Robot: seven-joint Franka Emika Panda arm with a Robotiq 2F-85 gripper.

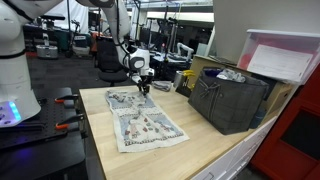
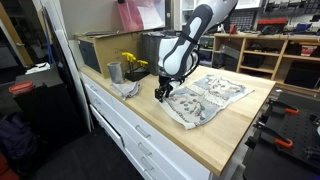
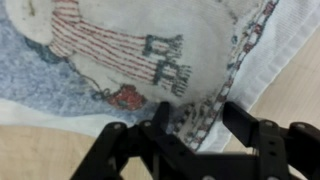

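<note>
I hang low over the wooden table [image 2: 225, 145], my gripper [image 3: 197, 118] down at the hem of the printed cloth [image 3: 120, 50]. The cloth lies spread flat along the tabletop in both exterior views [image 1: 145, 122] [image 2: 212, 98]. I am at the corner of it nearest the cluttered end of the table, and both exterior views show my gripper [image 1: 144, 92] [image 2: 161, 95] there. In the wrist view my jaws stand at a middling width with a raised ridge of the patterned border between them. I cannot tell whether the pads actually pinch that fold or only flank it. Just beside me, off the cloth, sits a crumpled grey rag [image 2: 128, 88], and behind it an upright grey cup [image 2: 114, 72] with something yellow [image 2: 133, 63] close by, too small to name. Beyond those stands the dark grey fabric tote bag [image 1: 230, 100], which takes up the end of the table near my corner of the cloth and is stuffed with loose items. The rag is the closest thing to my fingers, while the cup and bag stand a little farther off. A see-through bin [image 1: 285, 55] sits above the bag. Below the table edge runs a row of white drawers [image 2: 130, 135], and red-handled clamps [image 2: 285, 140] lie past the opposite end of the table.
</note>
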